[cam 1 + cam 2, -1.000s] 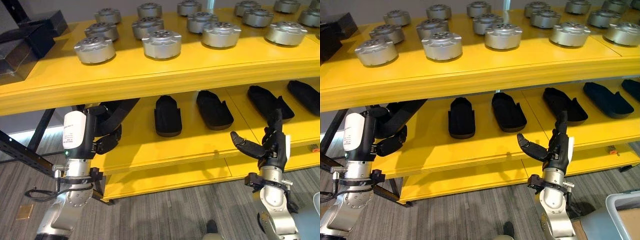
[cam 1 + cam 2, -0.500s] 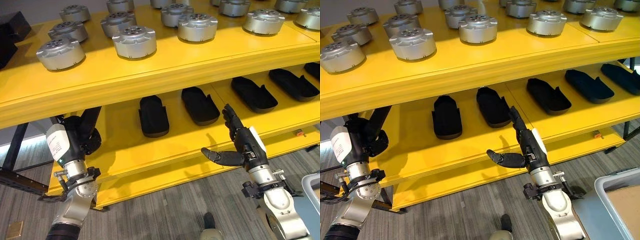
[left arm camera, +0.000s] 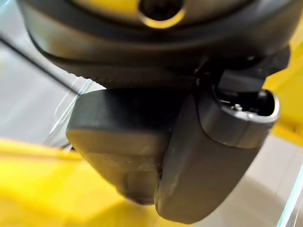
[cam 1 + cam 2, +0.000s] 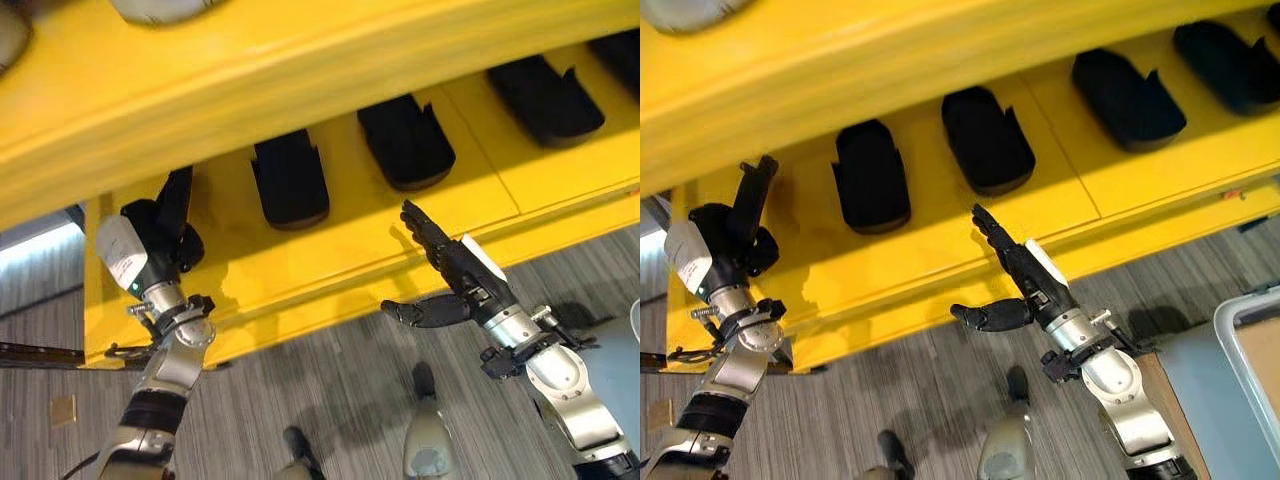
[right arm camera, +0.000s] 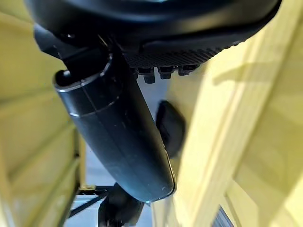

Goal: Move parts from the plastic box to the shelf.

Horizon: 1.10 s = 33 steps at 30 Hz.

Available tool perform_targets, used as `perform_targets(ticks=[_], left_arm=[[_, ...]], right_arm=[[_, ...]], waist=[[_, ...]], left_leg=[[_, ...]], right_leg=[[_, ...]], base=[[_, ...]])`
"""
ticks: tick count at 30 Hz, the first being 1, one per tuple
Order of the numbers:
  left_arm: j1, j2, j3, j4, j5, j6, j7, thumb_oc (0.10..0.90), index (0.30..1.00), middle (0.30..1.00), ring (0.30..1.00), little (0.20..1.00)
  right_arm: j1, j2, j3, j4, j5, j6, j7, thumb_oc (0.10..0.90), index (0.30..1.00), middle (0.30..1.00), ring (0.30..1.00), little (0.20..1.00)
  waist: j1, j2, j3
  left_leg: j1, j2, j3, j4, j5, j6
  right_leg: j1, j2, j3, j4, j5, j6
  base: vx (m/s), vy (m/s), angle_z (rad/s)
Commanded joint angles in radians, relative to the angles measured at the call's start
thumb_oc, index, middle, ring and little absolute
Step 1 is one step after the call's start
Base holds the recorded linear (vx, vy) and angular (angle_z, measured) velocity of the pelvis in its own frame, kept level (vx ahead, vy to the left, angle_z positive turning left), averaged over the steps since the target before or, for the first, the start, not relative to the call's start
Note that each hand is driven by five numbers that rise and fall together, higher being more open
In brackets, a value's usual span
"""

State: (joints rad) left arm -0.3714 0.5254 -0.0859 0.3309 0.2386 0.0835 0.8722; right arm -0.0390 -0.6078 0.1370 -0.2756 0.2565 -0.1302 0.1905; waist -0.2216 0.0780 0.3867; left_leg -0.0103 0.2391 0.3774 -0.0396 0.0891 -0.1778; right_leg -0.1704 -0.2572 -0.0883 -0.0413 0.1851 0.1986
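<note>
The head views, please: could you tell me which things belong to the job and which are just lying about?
Job:
yellow metal shelf
black moulded parts on its lower level
open right hand, holding nothing
left hand
grey plastic box

Lying about:
silver round part on the top level

The yellow shelf (image 4: 330, 255) has a smooth painted face with a soft sheen, and the black parts (image 4: 290, 182) lying on it just beyond the right hand (image 4: 455, 285) look like matt moulded plastic. That hand is dark matt plastic above a silver-grey metal wrist. The floor (image 4: 910, 390) below the hands is grey, streaked and matt.
</note>
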Motion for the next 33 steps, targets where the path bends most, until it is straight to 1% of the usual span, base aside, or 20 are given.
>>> perform_targets(ticks=[1,3,5,6,9,13,15,22,25,30,33], left_arm=[[-0.124,0.153,0.071,-0.023,0.019,-0.051,0.134,0.400,0.300,0.300,0.300,0.300],[-0.134,0.162,0.064,-0.025,0.024,-0.050,0.128,0.400,0.300,0.300,0.300,0.300],[-0.160,0.177,0.045,-0.032,0.027,-0.040,0.108,0.400,0.300,0.300,0.300,0.300],[-0.179,0.179,0.036,-0.031,0.029,-0.035,0.108,0.400,0.300,0.300,0.300,0.300],[-0.222,0.192,0.017,-0.011,0.022,-0.024,0.121,0.400,0.300,0.300,0.300,0.300],[-0.257,0.192,0.016,-0.011,0.014,0.005,0.124,0.400,0.300,0.300,0.300,0.300],[-0.278,0.193,0.021,-0.001,0.017,0.018,0.107,0.400,0.300,0.300,0.300,0.300],[-0.340,0.221,-0.001,0.082,0.014,0.028,0.093,0.400,0.300,0.300,0.300,0.300],[-0.375,0.227,-0.022,0.128,0.004,0.047,0.086,0.400,0.300,0.300,0.300,0.300],[-0.408,0.236,-0.037,0.191,-0.020,0.065,0.090,0.400,0.300,0.300,0.300,0.300],[-0.432,0.253,-0.053,0.257,-0.016,0.065,0.072,0.400,0.300,0.300,0.300,0.300]], right_arm=[[-0.084,0.021,-0.021,-0.150,0.057,-0.087,0.003,0.900,1.000,1.000,1.000,1.000],[-0.089,0.025,-0.007,-0.149,0.060,-0.088,0.009,0.900,1.000,1.000,1.000,1.000],[-0.108,0.023,0.020,-0.134,0.081,-0.088,0.023,0.900,1.000,1.000,1.000,1.000],[-0.127,0.022,0.030,-0.129,0.080,-0.084,0.013,0.900,1.000,1.000,1.000,1.000],[-0.169,0.026,0.052,-0.115,0.070,-0.076,-0.005,0.900,1.000,1.000,1.000,1.000],[-0.180,0.029,0.061,-0.105,0.067,-0.069,-0.017,0.900,1.000,1.000,1.000,1.000],[-0.186,0.029,0.064,-0.107,0.065,-0.060,-0.022,0.900,1.000,1.000,1.000,1.000],[-0.210,0.028,0.065,-0.107,0.077,-0.049,-0.024,0.900,1.000,1.000,1.000,1.000],[-0.232,0.029,0.070,-0.107,0.079,-0.034,-0.022,0.900,1.000,1.000,1.000,1.000],[-0.255,0.029,0.077,-0.104,0.079,-0.021,-0.018,0.900,1.000,1.000,1.000,1.000],[-0.264,0.019,0.082,-0.103,0.087,-0.014,-0.017,0.900,1.000,1.000,1.000,1.000]], waist=[[-0.017,-0.052,-0.070],[-0.014,-0.057,-0.058],[-0.002,-0.065,-0.033],[0.004,-0.068,-0.022],[0.013,-0.072,0.003],[0.017,-0.081,0.028],[0.016,-0.087,0.041],[0.011,-0.097,0.065],[0.007,-0.102,0.077],[0.000,-0.103,0.086],[-0.009,-0.104,0.087]], left_leg=[[-0.042,-0.039,-0.045,0.090,-0.046,0.051],[-0.055,-0.038,-0.050,0.108,-0.050,0.053],[-0.107,-0.036,-0.076,0.182,-0.068,0.056],[-0.131,-0.037,-0.086,0.212,-0.076,0.057],[-0.186,-0.031,-0.106,0.266,-0.086,0.057],[-0.233,-0.022,-0.110,0.337,-0.109,0.061],[-0.263,-0.016,-0.116,0.386,-0.131,0.062],[-0.303,-0.007,-0.119,0.437,-0.149,0.067],[-0.336,-0.004,-0.122,0.466,-0.160,0.071],[-0.352,-0.001,-0.118,0.479,-0.162,0.071],[-0.356,0.004,-0.110,0.484,-0.162,0.070]], right_leg=[[-0.015,0.091,0.047,0.197,-0.193,-0.042],[-0.025,0.095,0.047,0.211,-0.197,-0.045],[-0.064,0.103,0.048,0.267,-0.215,-0.058],[-0.082,0.105,0.047,0.290,-0.223,-0.064],[-0.132,0.106,0.051,0.346,-0.236,-0.071],[-0.172,0.102,0.050,0.411,-0.257,-0.078],[-0.199,0.097,0.051,0.465,-0.282,-0.080],[-0.242,0.098,0.054,0.522,-0.300,-0.081],[-0.278,0.096,0.057,0.554,-0.307,-0.082],[-0.297,0.096,0.061,0.566,-0.310,-0.083],[-0.306,0.096,0.066,0.573,-0.310,-0.084]], base=[[-0.10,-0.044,0.06],[-0.09,-0.060,0.04],[-0.15,-0.097,0.06],[-0.18,-0.069,0.12],[-0.16,-0.040,0.11],[-0.12,-0.049,0.10],[-0.10,-0.045,0.10],[-0.06,-0.014,0.03],[-0.07,-0.003,-0.02],[-0.04,0.007,0.01],[-0.01,0.009,0.00]])
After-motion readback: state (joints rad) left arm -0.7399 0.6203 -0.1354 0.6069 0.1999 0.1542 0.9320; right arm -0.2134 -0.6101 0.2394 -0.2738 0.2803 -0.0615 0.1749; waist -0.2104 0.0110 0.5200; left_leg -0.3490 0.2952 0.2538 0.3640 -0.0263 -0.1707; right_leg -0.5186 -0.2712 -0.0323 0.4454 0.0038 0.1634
